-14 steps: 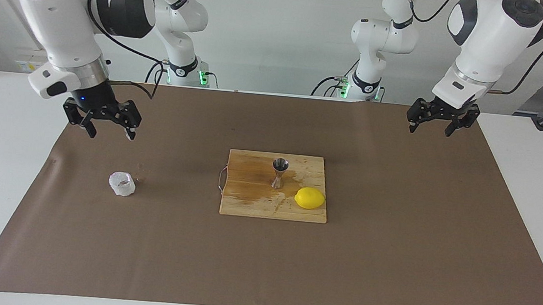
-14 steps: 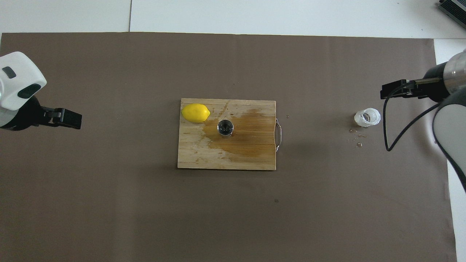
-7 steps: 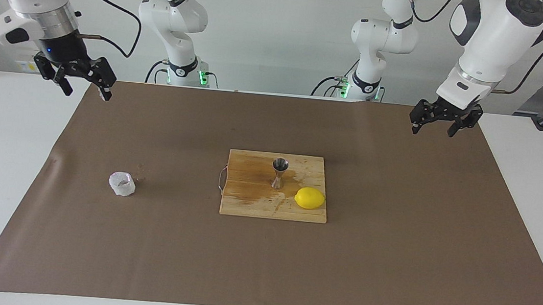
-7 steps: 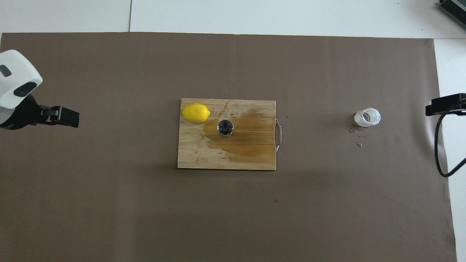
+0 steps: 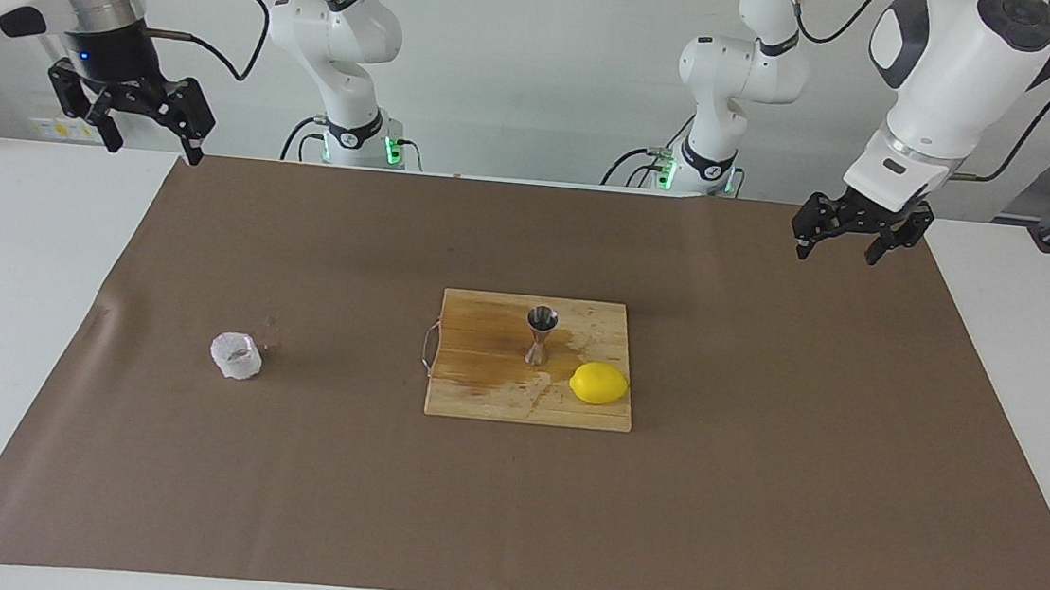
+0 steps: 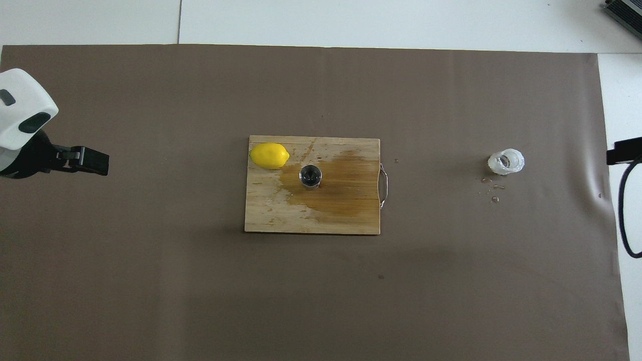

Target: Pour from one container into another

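Your jigger [image 5: 540, 334] stands upright on the wet cutting board [image 5: 478, 395], the cup [image 5: 235, 355] well apart; left gripper [image 5: 850, 236] and right gripper [image 5: 130, 120] hang raised, fingers spread, empty.

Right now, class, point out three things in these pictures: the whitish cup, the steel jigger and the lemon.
whitish cup [image 5: 235, 356], facing view, on its crinkled wall.
steel jigger [image 5: 541, 318], facing view, on its upper cone.
lemon [image 6: 269, 155], overhead view, on the middle of its peel.
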Tool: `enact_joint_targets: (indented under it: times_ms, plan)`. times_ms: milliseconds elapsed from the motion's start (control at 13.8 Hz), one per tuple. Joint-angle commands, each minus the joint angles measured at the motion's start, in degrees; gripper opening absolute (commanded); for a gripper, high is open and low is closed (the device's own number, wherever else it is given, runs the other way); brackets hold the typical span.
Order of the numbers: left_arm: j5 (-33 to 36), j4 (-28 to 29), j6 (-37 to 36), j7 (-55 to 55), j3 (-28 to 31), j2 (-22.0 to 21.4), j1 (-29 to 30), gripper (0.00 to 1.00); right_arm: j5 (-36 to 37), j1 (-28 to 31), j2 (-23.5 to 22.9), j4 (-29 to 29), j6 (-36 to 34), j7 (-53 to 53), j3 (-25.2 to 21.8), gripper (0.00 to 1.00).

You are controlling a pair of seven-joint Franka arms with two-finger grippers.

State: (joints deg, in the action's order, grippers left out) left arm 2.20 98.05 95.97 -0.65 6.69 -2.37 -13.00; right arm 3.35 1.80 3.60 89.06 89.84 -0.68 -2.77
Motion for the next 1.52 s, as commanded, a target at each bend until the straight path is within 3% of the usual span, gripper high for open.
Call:
enact_joint_targets:
  times_ms: [0,435,1449]
  plan:
    - [1.22,1.97,0.98,-0.93,-0.1,-1.68,0.08,1.0,0.25,-0.4,1.06,0.06,-3.43,0.07,0.57,1.0]
    - [1.22,1.97,1.06,-0.93,-0.1,-1.68,0.08,1.0,-1.67,-0.05,0.8,0.23,-6.6,-5.91,2.59,1.0]
    - [0.44,1.18,-0.52,-0.93,-0.45,-3.43,-0.53,1.0,-2.39,0.39,0.71,0.85,-3.79,-2.93,2.24,1.0]
